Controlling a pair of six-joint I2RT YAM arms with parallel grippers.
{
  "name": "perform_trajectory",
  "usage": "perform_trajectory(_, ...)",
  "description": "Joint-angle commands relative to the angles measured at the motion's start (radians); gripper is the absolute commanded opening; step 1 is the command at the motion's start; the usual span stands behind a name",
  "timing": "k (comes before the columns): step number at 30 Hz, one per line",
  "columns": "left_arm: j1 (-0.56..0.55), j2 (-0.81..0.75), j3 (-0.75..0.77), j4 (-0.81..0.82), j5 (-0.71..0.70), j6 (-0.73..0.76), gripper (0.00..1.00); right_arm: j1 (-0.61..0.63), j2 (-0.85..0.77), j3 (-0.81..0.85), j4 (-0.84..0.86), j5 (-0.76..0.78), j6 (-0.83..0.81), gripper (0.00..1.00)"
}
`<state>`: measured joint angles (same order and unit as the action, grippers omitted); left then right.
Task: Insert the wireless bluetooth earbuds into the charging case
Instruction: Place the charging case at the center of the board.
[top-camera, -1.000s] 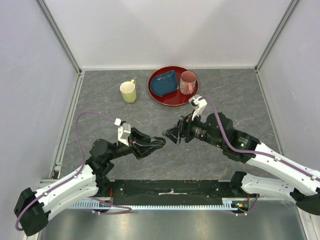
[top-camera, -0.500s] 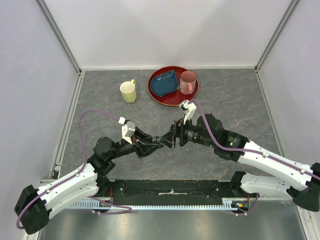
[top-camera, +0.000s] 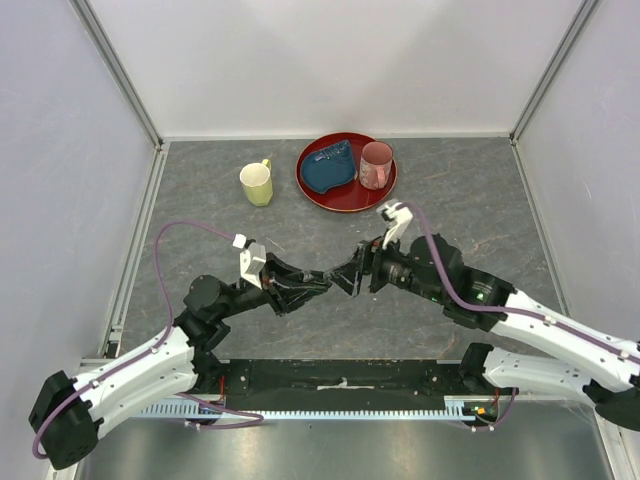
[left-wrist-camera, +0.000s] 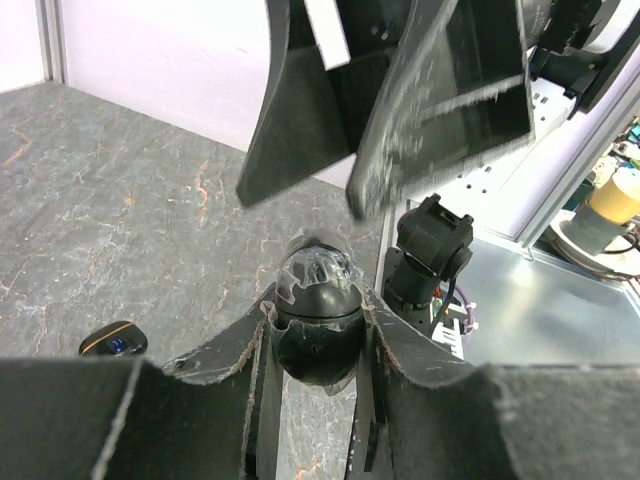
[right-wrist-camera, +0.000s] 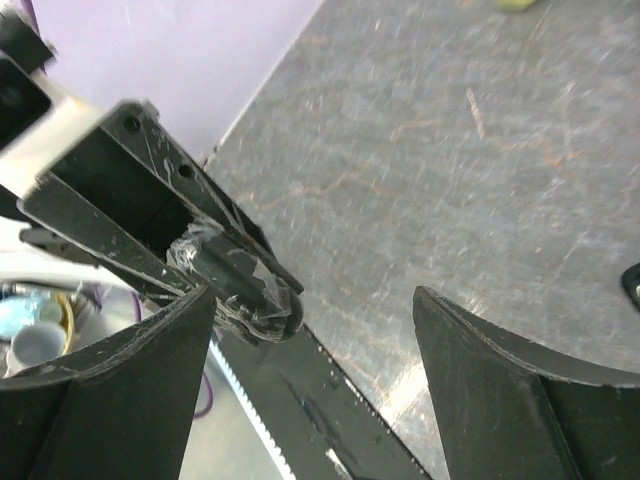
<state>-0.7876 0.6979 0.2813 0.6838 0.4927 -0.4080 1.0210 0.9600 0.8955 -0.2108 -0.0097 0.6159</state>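
Note:
My left gripper (top-camera: 318, 285) is shut on a black oval charging case (left-wrist-camera: 318, 312), held high above the table at the middle front; the case looks closed. My right gripper (top-camera: 347, 276) is open and empty, its tips facing the left gripper's tips and almost touching them. In the right wrist view the case (right-wrist-camera: 262, 305) sits by the left one of my wide-open fingers (right-wrist-camera: 110, 400). A small black object with an orange and blue mark (left-wrist-camera: 113, 340) lies on the table; I cannot tell if it is an earbud. No earbud shows clearly.
A yellow mug (top-camera: 257, 184) stands at the back left of centre. A red round tray (top-camera: 345, 203) at the back holds a blue item (top-camera: 328, 168) and a pink mug (top-camera: 375, 165). Another dark item (right-wrist-camera: 632, 285) shows at the right wrist view's edge.
The right arm pushed left toward the left gripper, then drew back a little to the right. The left gripper kept hold of the case and barely moved.

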Motion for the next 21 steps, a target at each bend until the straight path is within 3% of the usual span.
perform_trajectory(1, -0.002, -0.021, 0.025, 0.048, -0.026, 0.009, 0.02, 0.001, -0.108, 0.014, 0.011, 0.174, 0.01, 0.88)
perform_trajectory(5, -0.002, 0.0, 0.03, 0.008, -0.097, -0.064, 0.02, 0.001, -0.145, 0.011, -0.007, 0.273, 0.028, 0.89)
perform_trajectory(9, -0.001, 0.086, 0.132, -0.218, -0.189, -0.156, 0.02, -0.002, -0.155, -0.007, -0.082, 0.393, 0.083, 0.89)
perform_trajectory(13, -0.001, 0.25, 0.191, -0.334, -0.267, -0.302, 0.02, -0.006, -0.148, -0.021, -0.119, 0.396, 0.122, 0.9)
perform_trajectory(21, -0.001, 0.503, 0.188, -0.273, -0.322, -0.465, 0.02, -0.007, -0.175, -0.047, -0.139, 0.386, 0.143, 0.91)
